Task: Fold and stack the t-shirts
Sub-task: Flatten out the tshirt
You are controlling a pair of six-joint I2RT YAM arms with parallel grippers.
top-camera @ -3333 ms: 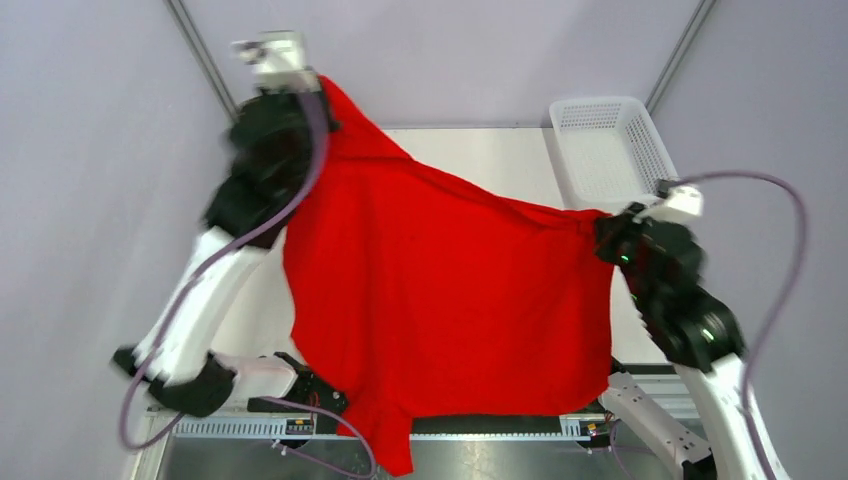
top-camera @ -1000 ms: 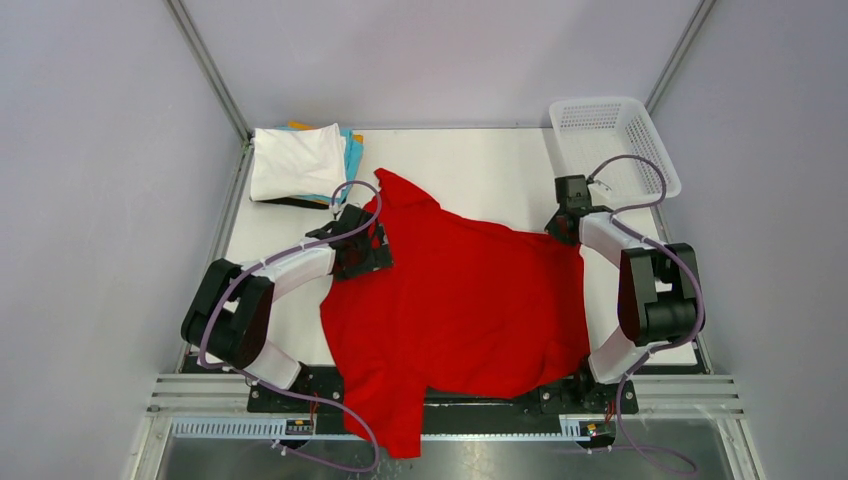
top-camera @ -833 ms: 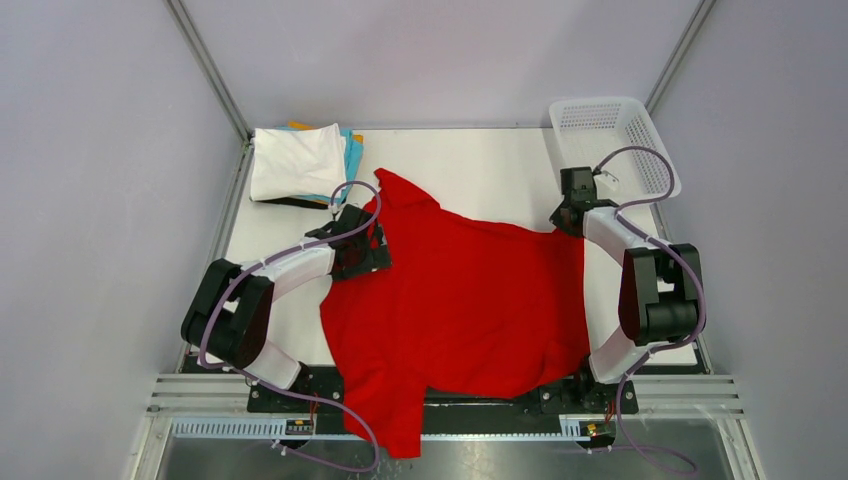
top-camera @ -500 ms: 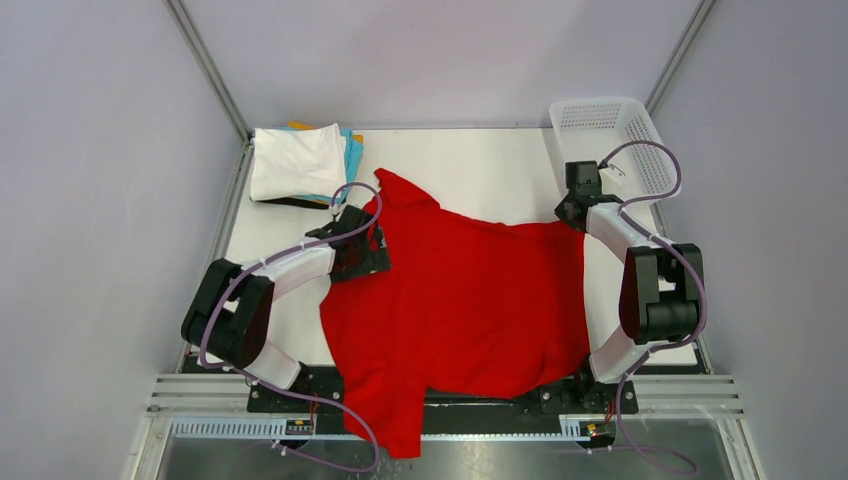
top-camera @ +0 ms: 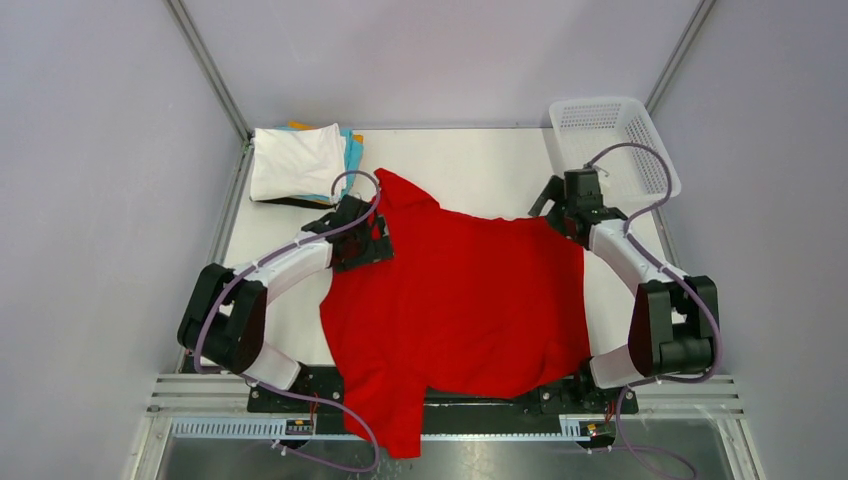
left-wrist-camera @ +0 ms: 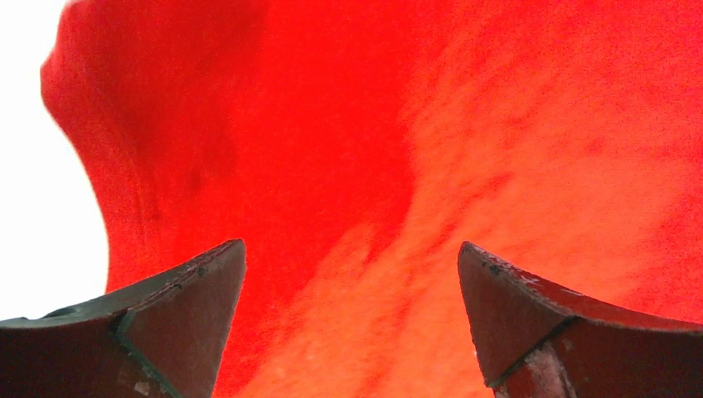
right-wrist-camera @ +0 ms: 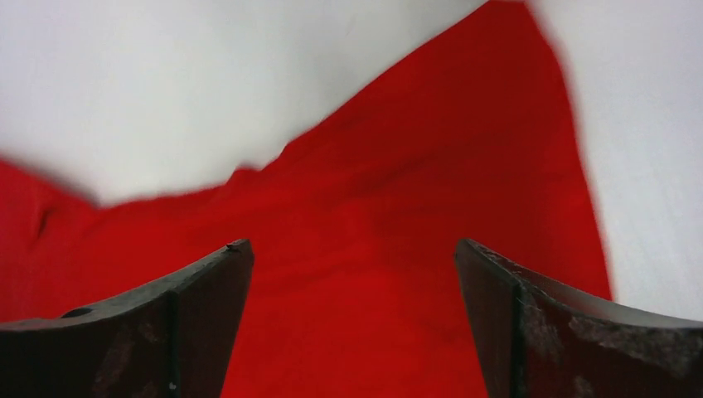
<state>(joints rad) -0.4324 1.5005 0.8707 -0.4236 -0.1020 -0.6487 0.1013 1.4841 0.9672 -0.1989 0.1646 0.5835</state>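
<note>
The red t-shirt (top-camera: 460,300) lies spread across the table, one part hanging over the near edge. My left gripper (top-camera: 368,243) is open over the shirt's far-left part; the left wrist view shows red cloth (left-wrist-camera: 464,141) under wide-apart fingertips (left-wrist-camera: 207,282), nothing between them. My right gripper (top-camera: 558,215) stands open above the shirt's far-right corner (right-wrist-camera: 497,141), with both fingertips (right-wrist-camera: 497,290) apart and no cloth pinched. A stack of folded t-shirts (top-camera: 298,160), white on top with cyan and orange edges showing, sits at the far left corner.
A white mesh basket (top-camera: 612,140) stands at the far right corner, just behind the right gripper. Bare white table (top-camera: 480,165) shows between stack and basket. Metal frame posts rise at both far corners.
The right gripper has opened and let go of the shirt's far-right corner, which now lies flat. The right arm came down. The left gripper came down and opened, letting go of the shirt.
</note>
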